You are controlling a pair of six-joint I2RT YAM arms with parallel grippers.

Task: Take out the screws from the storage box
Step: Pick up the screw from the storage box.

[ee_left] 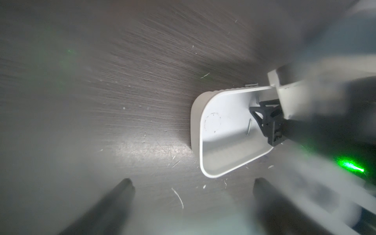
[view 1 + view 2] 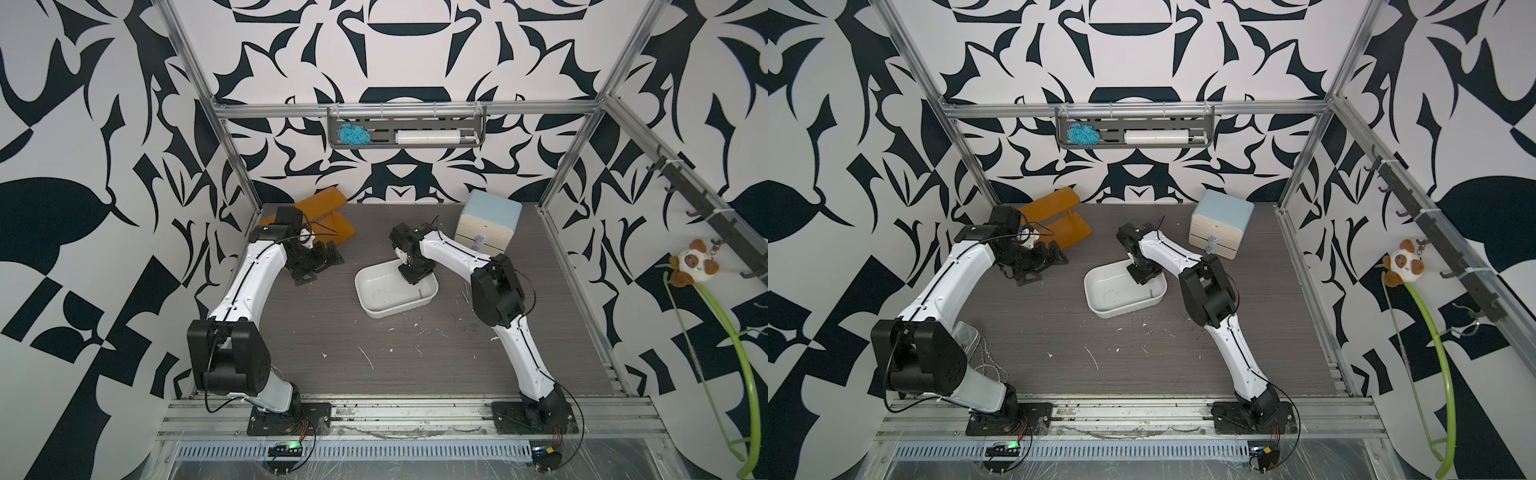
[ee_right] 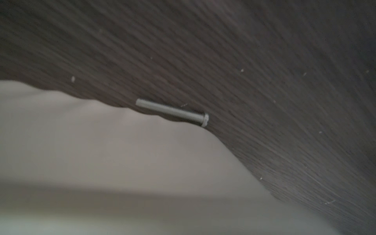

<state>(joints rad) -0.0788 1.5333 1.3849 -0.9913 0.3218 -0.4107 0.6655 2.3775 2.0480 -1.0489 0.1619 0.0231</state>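
Observation:
The storage box (image 2: 376, 305) is a shallow white tub in the middle of the table, seen in both top views (image 2: 1106, 307). My right gripper (image 2: 414, 276) reaches down into its back right part. Its black fingers (image 1: 266, 122) show inside the tub, but their gap is not readable. One of the screws (image 1: 249, 127) lies on the tub floor beside those fingers. Another screw (image 3: 172, 112) lies on the table just outside the tub wall (image 3: 101, 152). My left gripper (image 2: 322, 266) hovers left of the tub with its fingers spread wide and nothing between them (image 1: 193, 183).
An orange two-tier shelf (image 2: 328, 216) stands at the back left, just behind my left wrist. A cream drawer cabinet with a pale blue top (image 2: 492, 216) stands at the back right. White flecks (image 2: 365, 357) are scattered over the dark wood table (image 2: 374, 374).

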